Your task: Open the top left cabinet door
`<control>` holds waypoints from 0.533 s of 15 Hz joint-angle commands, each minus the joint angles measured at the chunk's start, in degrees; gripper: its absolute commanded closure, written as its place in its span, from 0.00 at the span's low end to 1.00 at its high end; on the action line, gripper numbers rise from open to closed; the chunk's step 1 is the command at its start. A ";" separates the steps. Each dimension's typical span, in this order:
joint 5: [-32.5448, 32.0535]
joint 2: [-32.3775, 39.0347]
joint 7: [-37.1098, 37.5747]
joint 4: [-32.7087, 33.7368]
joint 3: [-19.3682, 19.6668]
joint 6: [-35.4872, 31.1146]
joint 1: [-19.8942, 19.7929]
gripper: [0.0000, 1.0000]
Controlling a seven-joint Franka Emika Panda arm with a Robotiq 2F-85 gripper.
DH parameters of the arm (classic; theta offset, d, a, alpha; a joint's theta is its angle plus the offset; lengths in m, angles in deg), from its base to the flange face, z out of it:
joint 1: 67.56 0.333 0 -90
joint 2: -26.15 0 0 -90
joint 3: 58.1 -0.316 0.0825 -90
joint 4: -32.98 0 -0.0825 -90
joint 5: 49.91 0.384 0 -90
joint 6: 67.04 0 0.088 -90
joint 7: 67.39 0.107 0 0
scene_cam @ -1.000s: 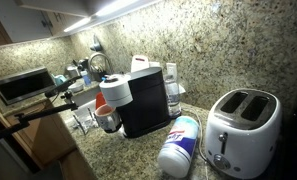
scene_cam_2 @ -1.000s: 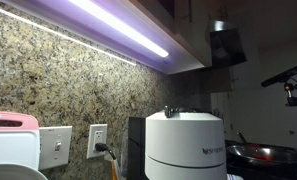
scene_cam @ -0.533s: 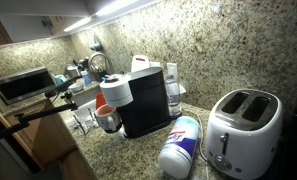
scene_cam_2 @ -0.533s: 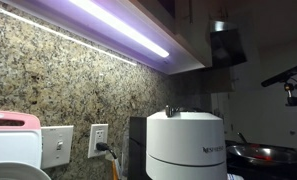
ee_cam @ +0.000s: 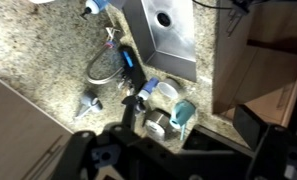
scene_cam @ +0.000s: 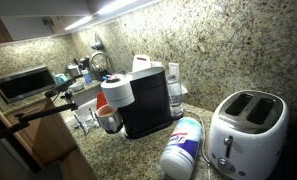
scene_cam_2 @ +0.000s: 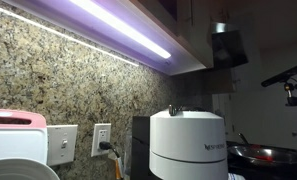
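Note:
In the wrist view my gripper (ee_cam: pixel 188 118) comes in from the bottom as two dark fingers (ee_cam: pixel 126 112) set wide apart, with nothing between them. It hangs high above a granite counter. A flat pale grey panel (ee_cam: pixel 18 130) fills the lower left beside the gripper; it may be the top left cabinet door, and a long bar handle shows on it. In an exterior view pale upper cabinets (scene_cam: pixel 33 25) cross the top left, also with a dark handle in sight. A dark boxy shape (scene_cam_2: pixel 228 45) hangs by the cabinet underside; I cannot tell whether it is my hand.
Below the gripper are a steel sink (ee_cam: pixel 160 35), a faucet (ee_cam: pixel 113 60), cups (ee_cam: pixel 160 95) and a brown wooden panel (ee_cam: pixel 263 60). On the counter stand a black coffee machine (scene_cam: pixel 146 100), a white toaster (scene_cam: pixel 246 135), a wipes canister (scene_cam: pixel 183 148) and a microwave (scene_cam: pixel 23 85).
Both exterior pictures have shifted by a few pixels, as if the cameras shook. Nothing in the scene has visibly moved relative to the rest.

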 commanded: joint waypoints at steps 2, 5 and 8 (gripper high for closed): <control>-1.01 7.58 0.03 0.11 -1.00 3.42 10.84 0.00; -3.28 7.52 -0.01 0.03 0.64 2.49 14.18 0.00; -8.10 1.41 1.22 0.40 2.66 3.21 13.47 0.00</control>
